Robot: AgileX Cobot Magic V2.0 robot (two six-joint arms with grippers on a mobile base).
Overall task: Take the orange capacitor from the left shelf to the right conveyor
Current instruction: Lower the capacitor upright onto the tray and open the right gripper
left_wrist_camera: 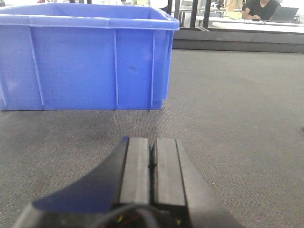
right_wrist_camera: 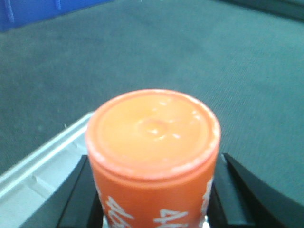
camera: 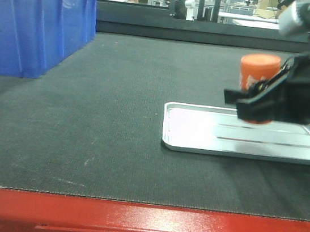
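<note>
At the belt's back left corner stands a blue plastic bin (camera: 35, 26); the left gripper (left_wrist_camera: 152, 166) rests nearby, jaws pressed shut on nothing. Rightward, the right gripper (camera: 254, 103) clamps the orange capacitor (camera: 258, 78) upright between its jaws, above the silver tray's (camera: 197, 141) far edge. I'd lower it level onto the right conveyor (camera: 115, 116), clear of the tray, before letting go.
</note>
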